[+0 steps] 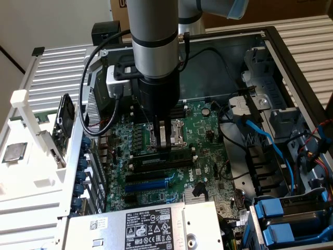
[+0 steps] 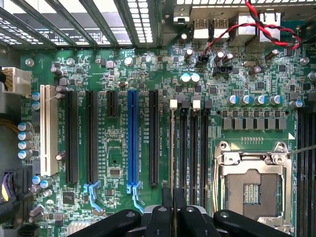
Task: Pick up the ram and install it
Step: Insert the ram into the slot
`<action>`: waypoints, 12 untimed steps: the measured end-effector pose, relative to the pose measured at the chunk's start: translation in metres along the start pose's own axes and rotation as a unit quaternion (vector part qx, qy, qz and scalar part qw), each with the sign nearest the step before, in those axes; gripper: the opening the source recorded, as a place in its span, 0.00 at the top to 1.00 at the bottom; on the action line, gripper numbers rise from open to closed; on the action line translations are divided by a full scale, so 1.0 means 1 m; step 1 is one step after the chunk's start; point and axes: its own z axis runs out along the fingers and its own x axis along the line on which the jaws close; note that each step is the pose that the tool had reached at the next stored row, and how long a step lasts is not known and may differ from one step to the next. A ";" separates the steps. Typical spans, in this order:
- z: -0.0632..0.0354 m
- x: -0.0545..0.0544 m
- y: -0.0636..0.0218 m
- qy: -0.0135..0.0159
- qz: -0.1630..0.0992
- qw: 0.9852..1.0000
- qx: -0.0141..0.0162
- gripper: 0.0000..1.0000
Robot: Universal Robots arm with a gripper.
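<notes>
The ram (image 2: 172,148) stands on edge in line with the memory slot closest to the long black expansion slots. In the wrist view it appears as a thin pale-green line. In the exterior view the ram (image 1: 179,152) is a dark stick lying along that slot, just below the fingers. My gripper (image 1: 164,147) hangs straight down over the motherboard (image 1: 208,156), shut on the ram's top edge. In the wrist view the gripper (image 2: 173,197) has its black fingertips (image 2: 167,200) close together on either side of the stick. How deep the ram sits in the slot is hidden.
The open processor socket (image 2: 252,190) lies beside the memory slots. A blue slot (image 2: 133,138) and black slots run parallel. The labelled power supply (image 1: 151,226), blue cables (image 1: 260,135) and case walls hem the board in. A silver processor chip (image 1: 14,152) rests outside the case.
</notes>
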 end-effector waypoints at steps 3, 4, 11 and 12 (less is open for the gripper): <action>0.0000 0.000 0.0001 0.000 0.000 1.000 0.000 0.87; 0.0001 0.000 0.0001 0.000 0.000 1.000 0.000 0.87; 0.0004 0.000 0.0001 0.000 -0.002 1.000 0.000 0.87; 0.0004 0.000 0.0001 0.000 -0.002 1.000 0.000 0.87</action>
